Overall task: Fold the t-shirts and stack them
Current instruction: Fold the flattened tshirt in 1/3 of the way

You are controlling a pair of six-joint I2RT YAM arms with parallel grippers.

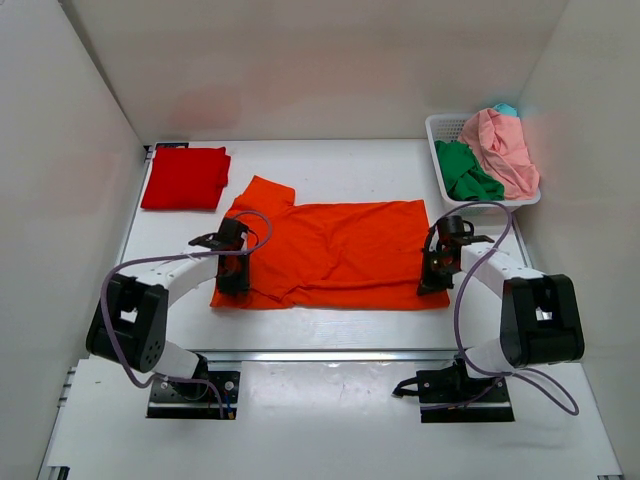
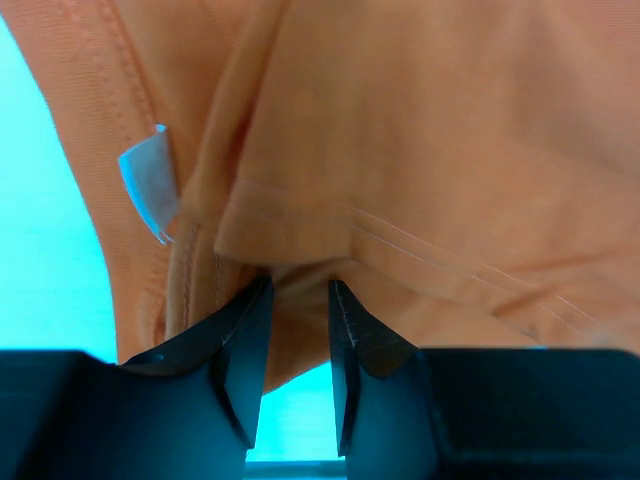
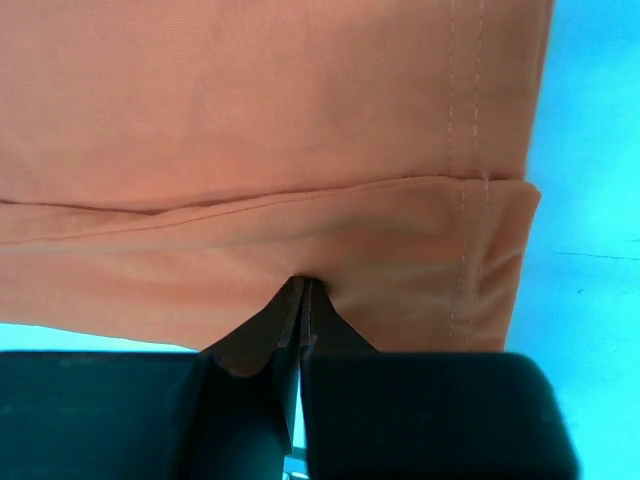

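A bright orange t-shirt (image 1: 335,250) lies spread across the middle of the table, its near edge folded over. My left gripper (image 1: 233,278) is at the shirt's near left corner. In the left wrist view the left gripper (image 2: 300,285) is open, its tips touching the orange cloth (image 2: 420,150) beside a white label (image 2: 150,185). My right gripper (image 1: 432,282) is at the near right corner. The right gripper (image 3: 307,282) is shut on the folded hem (image 3: 400,240). A deeper red t-shirt (image 1: 185,178) lies folded at the back left.
A white lattice basket (image 1: 437,125) stands at the back right, holding a green shirt (image 1: 465,170), a pale pink shirt (image 1: 505,150) and a bit of teal cloth (image 1: 506,109). White walls close in the table on three sides.
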